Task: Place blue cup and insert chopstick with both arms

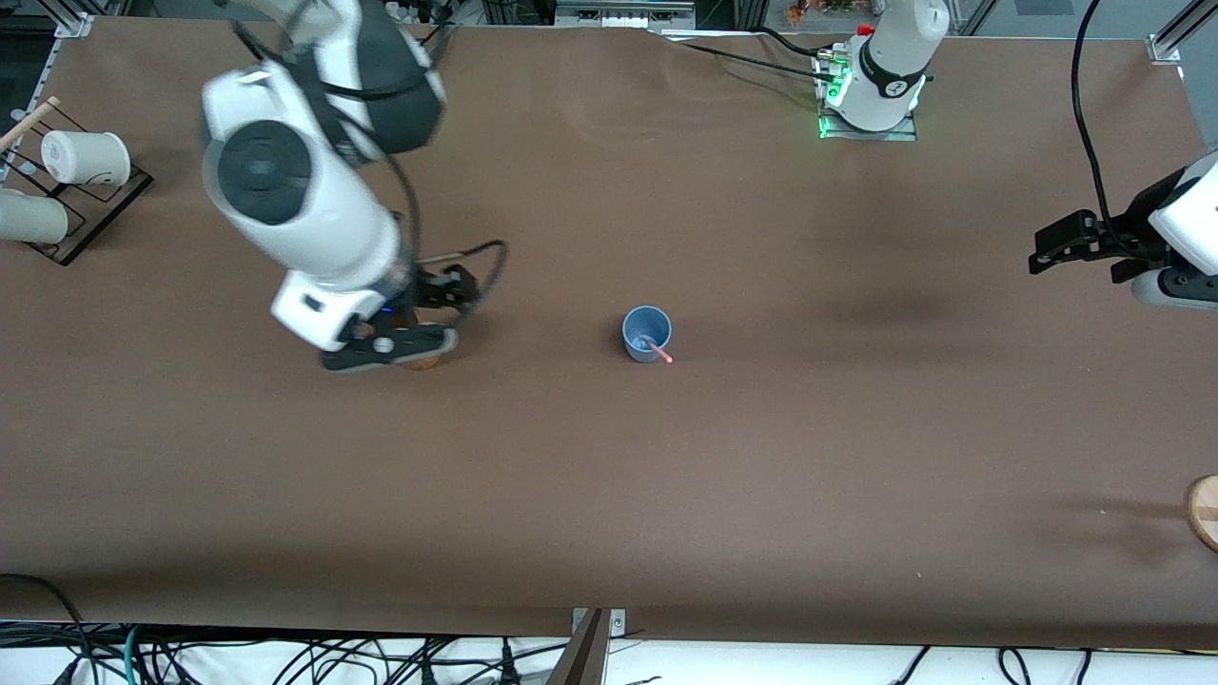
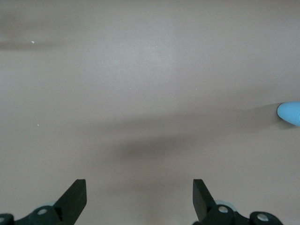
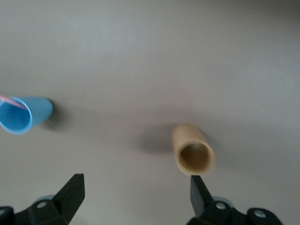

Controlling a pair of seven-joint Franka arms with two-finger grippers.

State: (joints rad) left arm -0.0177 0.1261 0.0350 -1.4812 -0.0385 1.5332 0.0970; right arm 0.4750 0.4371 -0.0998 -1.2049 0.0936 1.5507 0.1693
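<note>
The blue cup (image 1: 647, 332) stands upright mid-table with the pink-red chopstick (image 1: 658, 350) leaning inside it, its tip over the rim. Both also show in the right wrist view, the cup (image 3: 22, 114) and the chopstick (image 3: 10, 100). The cup's edge shows in the left wrist view (image 2: 290, 114). My right gripper (image 1: 404, 352) is open and empty, high over the tan cup (image 1: 425, 362). In the right wrist view (image 3: 136, 190) the tan cup (image 3: 192, 151) stands just off one fingertip (image 3: 199, 187), not between the fingers. My left gripper (image 1: 1044, 255) is open and empty (image 2: 139, 193) over bare table at the left arm's end.
A black wire rack (image 1: 105, 205) with two white cups (image 1: 86, 157) and a pale wooden rod (image 1: 29, 122) stands at the right arm's end. A round wooden disc (image 1: 1205, 510) lies at the left arm's end, nearer the front camera. Cables hang along the front edge.
</note>
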